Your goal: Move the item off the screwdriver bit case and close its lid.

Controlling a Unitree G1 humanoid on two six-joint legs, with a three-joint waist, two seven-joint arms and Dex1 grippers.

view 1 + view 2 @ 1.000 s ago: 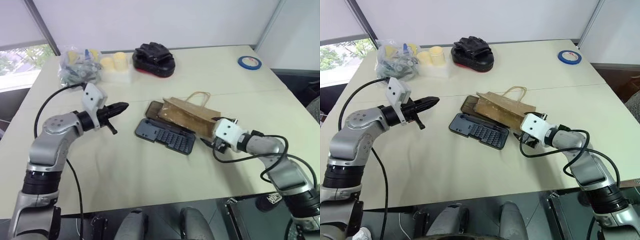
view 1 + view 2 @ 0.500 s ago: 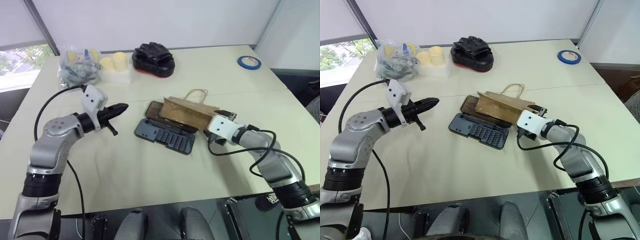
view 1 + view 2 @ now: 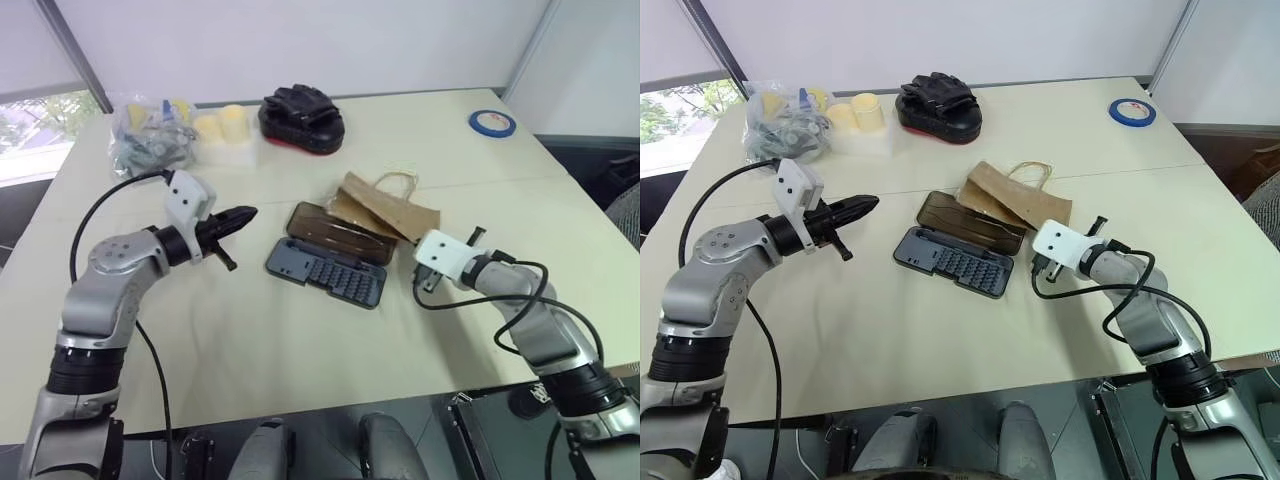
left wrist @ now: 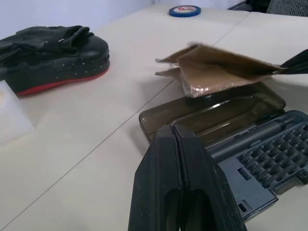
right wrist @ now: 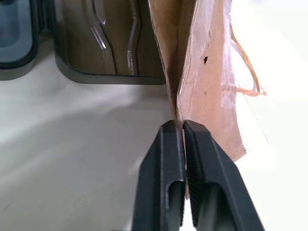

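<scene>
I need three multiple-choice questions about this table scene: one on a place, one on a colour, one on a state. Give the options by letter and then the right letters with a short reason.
1. Where is the blue tape roll?
A. inside the case
B. at the far right of the table
C. under the bag

2. What colour is the open lid?
A. smoky brown
B. white
C. green

3. What is the right gripper doing?
A. standing open above the case
B. shut on the lid
C. shut on the bag's edge

Answers:
1 B, the roll lies alone near the table's far right corner.
2 A, the lid beside the case is translucent brown.
3 C, its fingers pinch the edge of the bag.
</scene>
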